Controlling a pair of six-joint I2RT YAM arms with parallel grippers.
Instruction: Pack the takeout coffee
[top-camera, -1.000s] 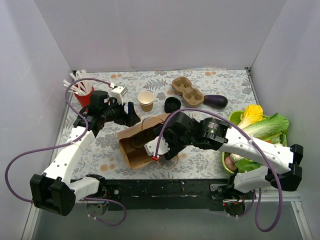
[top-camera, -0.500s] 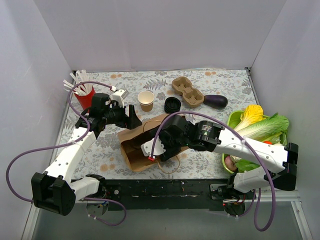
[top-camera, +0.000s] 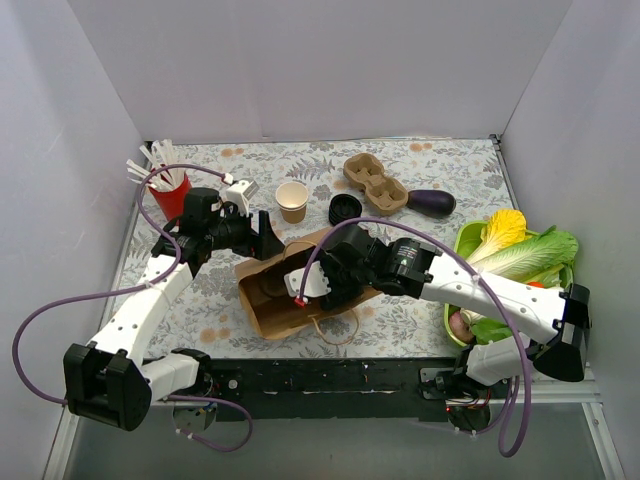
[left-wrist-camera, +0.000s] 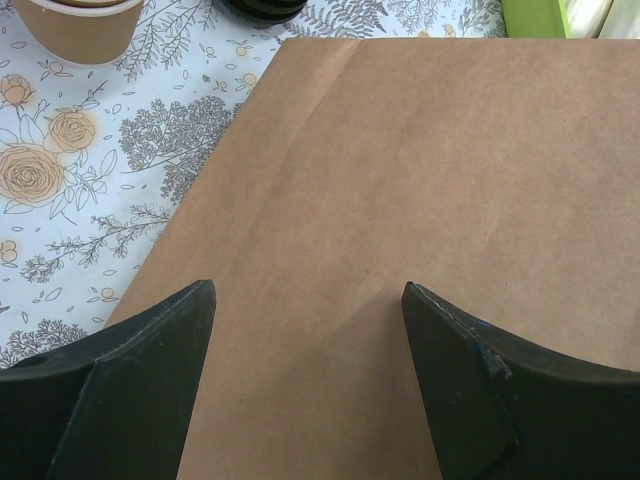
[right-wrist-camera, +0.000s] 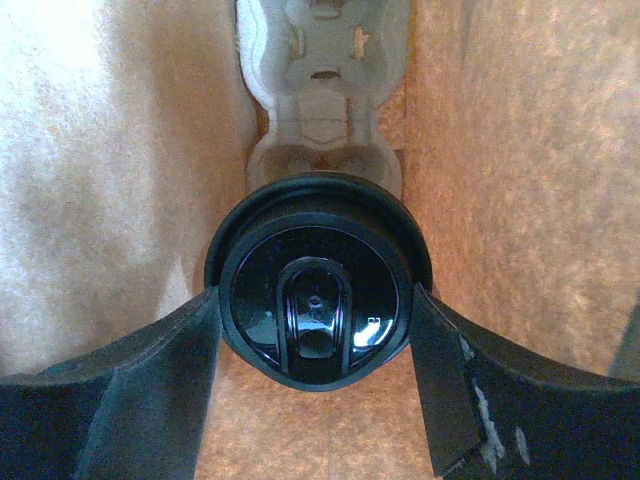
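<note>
The takeout coffee shows in the right wrist view as a round black lid facing the camera. My right gripper is shut on it, one finger on each side of the lid, inside the brown paper bag. A pulp carrier lies deeper in the bag, just beyond the cup. In the top view my right gripper reaches into the bag and the cup is hidden. My left gripper is open and empty over the bag's outer paper, at its far left edge.
A lidless paper cup and a stack of black lids stand behind the bag. A second pulp carrier, an eggplant, a red cup of white sticks and a green basin of vegetables lie around.
My right gripper has pushed a little deeper into the bag with the cup. My left gripper has barely moved, still over the bag's far edge.
</note>
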